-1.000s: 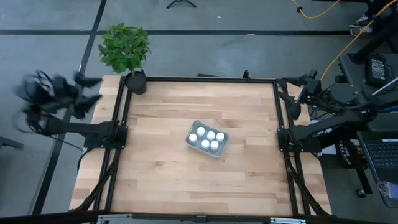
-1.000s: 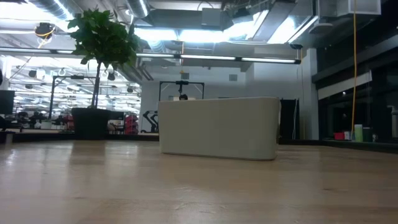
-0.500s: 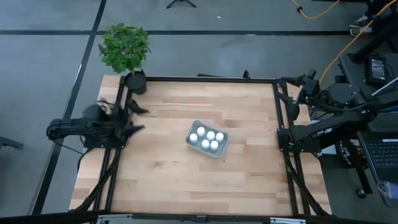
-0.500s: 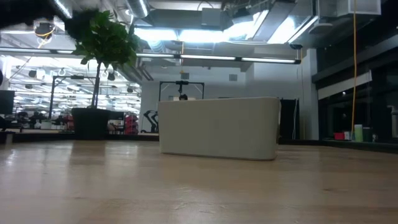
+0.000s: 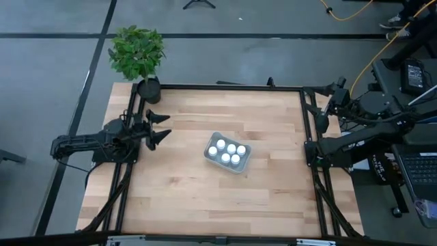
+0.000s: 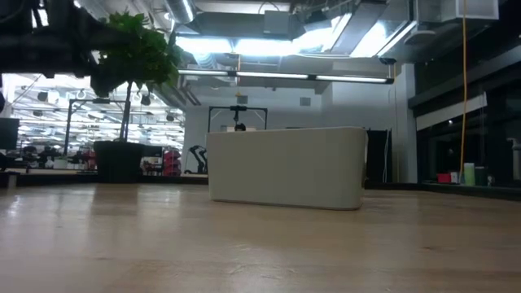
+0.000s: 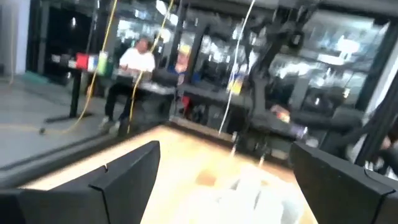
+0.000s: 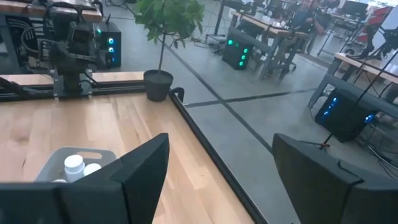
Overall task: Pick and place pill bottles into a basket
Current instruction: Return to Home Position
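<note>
The pale grey-blue basket [image 5: 227, 152] stands on the table's middle with several white pill bottles [image 5: 231, 148] standing upright inside it. It also shows in the low view [image 6: 285, 167], in the right wrist view [image 8: 62, 163] and, blurred, in the left wrist view [image 7: 255, 186]. My left gripper [image 5: 162, 126] is open and empty above the table's left part, pointing toward the basket, well short of it. My right gripper [image 5: 321, 113] is open and empty at the table's right edge.
A potted plant [image 5: 138, 55] stands at the far left corner and shows in the right wrist view [image 8: 168, 25]. Black frame rails [image 5: 304, 123] run along the table's left, right and far edges. People sit at desks beyond the table [image 7: 134, 62].
My left arm has swung in from outside the table's left edge toward the right. Its gripper now stands over the table's left part and points at the basket. The basket and bottles have stayed where they were.
</note>
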